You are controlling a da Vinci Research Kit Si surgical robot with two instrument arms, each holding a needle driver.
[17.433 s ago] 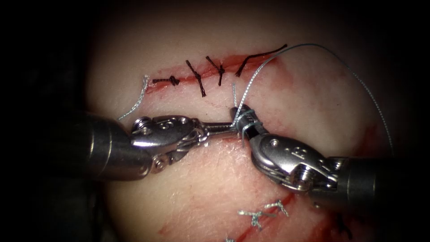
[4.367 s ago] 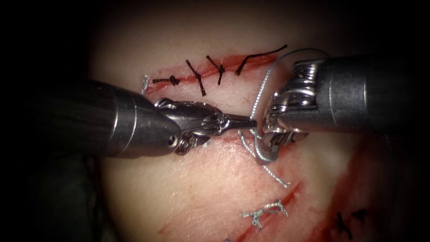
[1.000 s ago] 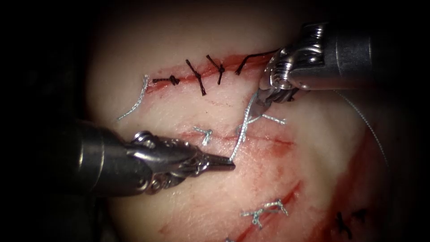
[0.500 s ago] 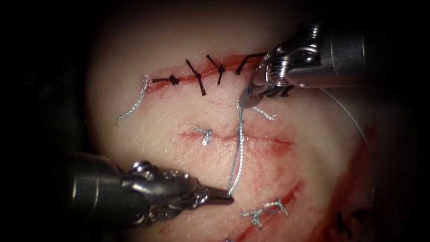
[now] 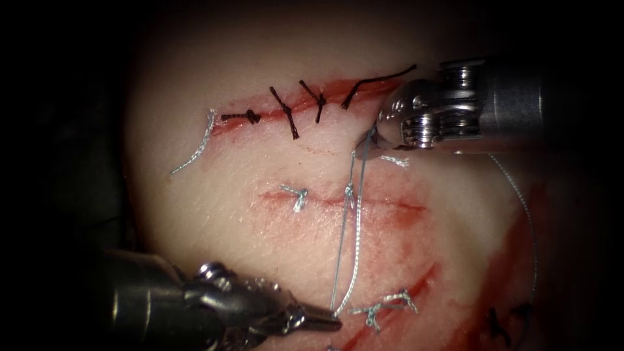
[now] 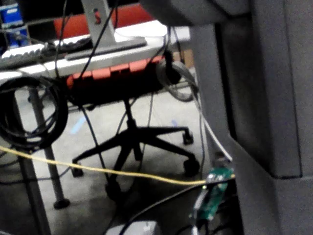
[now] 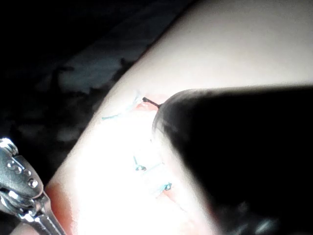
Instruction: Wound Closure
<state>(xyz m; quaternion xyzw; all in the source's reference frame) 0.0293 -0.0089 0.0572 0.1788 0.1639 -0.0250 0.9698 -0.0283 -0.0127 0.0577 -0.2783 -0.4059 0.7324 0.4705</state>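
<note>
The tissue [image 5: 260, 169] carries a short red cut [image 5: 390, 203] across its middle. My left tool [image 5: 330, 318] sits low at the front, its jaws shut on the pale thread [image 5: 356, 247]. Two strands rise from it past a small knot [image 5: 350, 192] on the cut to my right tool [image 5: 369, 136], whose jaws are shut on the thread just beyond the cut. A cut-off tail [image 5: 394, 159] lies beside the right tool. More thread [image 5: 533, 240] curves down the right side into the dark. In the right wrist view I see the left tool [image 7: 19, 196] beside the bright tissue [image 7: 220, 58].
A tied pale stitch [image 5: 296, 195] sits on the same cut to the left of the knot. The upper cut [image 5: 338, 88] holds several black stitches. A loose pale thread piece [image 5: 198, 143] lies at the left, and a pale knot [image 5: 380, 309] at the front.
My left tool has moved down toward the front, drawing the thread out long and straight. The right tool has shifted a little right, and the knot sits down on the middle cut.
</note>
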